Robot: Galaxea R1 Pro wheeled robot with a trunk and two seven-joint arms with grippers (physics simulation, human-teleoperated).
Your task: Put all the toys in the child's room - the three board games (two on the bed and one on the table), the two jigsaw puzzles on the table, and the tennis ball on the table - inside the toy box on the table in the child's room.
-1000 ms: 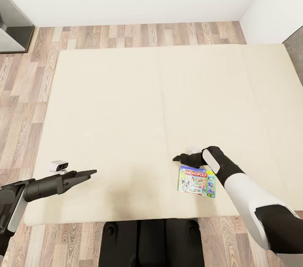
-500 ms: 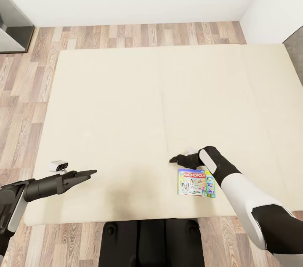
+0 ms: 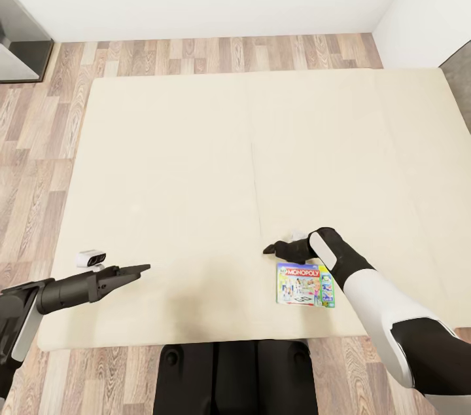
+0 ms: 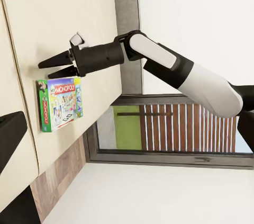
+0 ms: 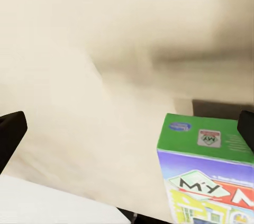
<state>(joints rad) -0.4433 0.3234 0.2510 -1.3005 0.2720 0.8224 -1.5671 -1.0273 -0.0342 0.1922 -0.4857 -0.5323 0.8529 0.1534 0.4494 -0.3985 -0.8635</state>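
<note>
Monopoly box (image 3: 305,284) lying flat near the front edge of the bed (image 3: 196,160), cover up. Right gripper (image 3: 269,248) hanging just beyond its far edge, fingers spread and holding nothing, probably lining up to pinch that edge. Left gripper (image 3: 140,268) parked well apart over bare mattress, out of the way; can't tell whether those fingers are closed.
</note>
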